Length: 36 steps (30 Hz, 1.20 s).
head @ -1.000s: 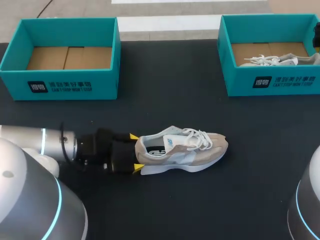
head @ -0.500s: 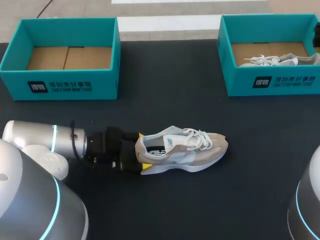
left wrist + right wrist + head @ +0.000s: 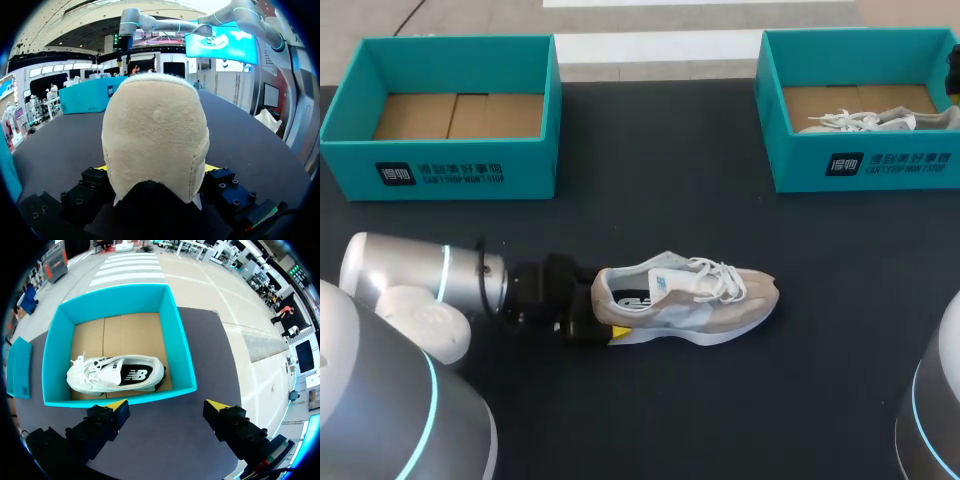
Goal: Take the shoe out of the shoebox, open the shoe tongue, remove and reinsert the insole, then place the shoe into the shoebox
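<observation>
A beige and grey shoe (image 3: 690,300) stands on its sole on the black table, toe toward the right. My left gripper (image 3: 605,305) is at its heel, open, one yellow fingertip (image 3: 617,333) showing below the heel. In the left wrist view the suede heel (image 3: 155,135) fills the space between the fingers of the left gripper (image 3: 156,170), with only slivers of yellow on either side. My right gripper (image 3: 167,405) hangs open and holds nothing, above the near wall of the right teal shoebox (image 3: 120,397), which contains a white shoe (image 3: 117,375).
An empty teal shoebox (image 3: 450,170) with a cardboard floor stands at the back left. The right shoebox (image 3: 865,160) with the white shoe (image 3: 865,120) stands at the back right. Bare black table lies between the boxes and around the beige shoe.
My left arm has slid to the right until its fingers straddle the heel. The shoe has shifted slightly to the right. The right arm has kept still.
</observation>
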Each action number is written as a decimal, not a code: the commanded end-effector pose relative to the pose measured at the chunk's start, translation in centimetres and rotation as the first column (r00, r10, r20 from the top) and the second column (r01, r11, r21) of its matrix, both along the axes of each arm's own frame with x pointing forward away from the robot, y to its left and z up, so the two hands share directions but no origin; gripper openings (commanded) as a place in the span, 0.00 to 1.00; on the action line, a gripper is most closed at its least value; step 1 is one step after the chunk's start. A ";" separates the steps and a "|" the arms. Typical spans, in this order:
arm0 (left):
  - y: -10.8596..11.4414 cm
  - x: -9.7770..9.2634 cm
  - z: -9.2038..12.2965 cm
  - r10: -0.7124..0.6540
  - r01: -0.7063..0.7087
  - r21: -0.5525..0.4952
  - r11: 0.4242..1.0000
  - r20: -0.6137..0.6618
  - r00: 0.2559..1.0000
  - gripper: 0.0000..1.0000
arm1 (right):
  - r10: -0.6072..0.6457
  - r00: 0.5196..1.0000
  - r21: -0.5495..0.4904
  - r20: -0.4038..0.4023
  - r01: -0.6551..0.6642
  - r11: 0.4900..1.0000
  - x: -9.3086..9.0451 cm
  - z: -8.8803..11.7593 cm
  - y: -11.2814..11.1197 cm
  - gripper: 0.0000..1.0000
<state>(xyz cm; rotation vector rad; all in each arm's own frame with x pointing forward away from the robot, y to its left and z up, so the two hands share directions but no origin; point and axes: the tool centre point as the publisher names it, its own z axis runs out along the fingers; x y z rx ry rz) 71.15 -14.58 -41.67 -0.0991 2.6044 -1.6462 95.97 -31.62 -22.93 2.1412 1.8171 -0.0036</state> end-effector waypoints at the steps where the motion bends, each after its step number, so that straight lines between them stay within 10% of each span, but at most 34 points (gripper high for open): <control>1: 0.1 0.5 0.2 -0.013 0.013 0.012 1.000 -0.010 1.000 0.00 | -0.001 1.000 0.000 0.001 0.001 1.000 0.0 0.0 0.0 1.00; 36: 2.4 0.3 -0.2 -0.034 0.035 0.046 0.998 -0.015 0.999 0.00 | -0.001 1.000 0.000 0.001 0.001 1.000 0.0 0.0 0.0 1.00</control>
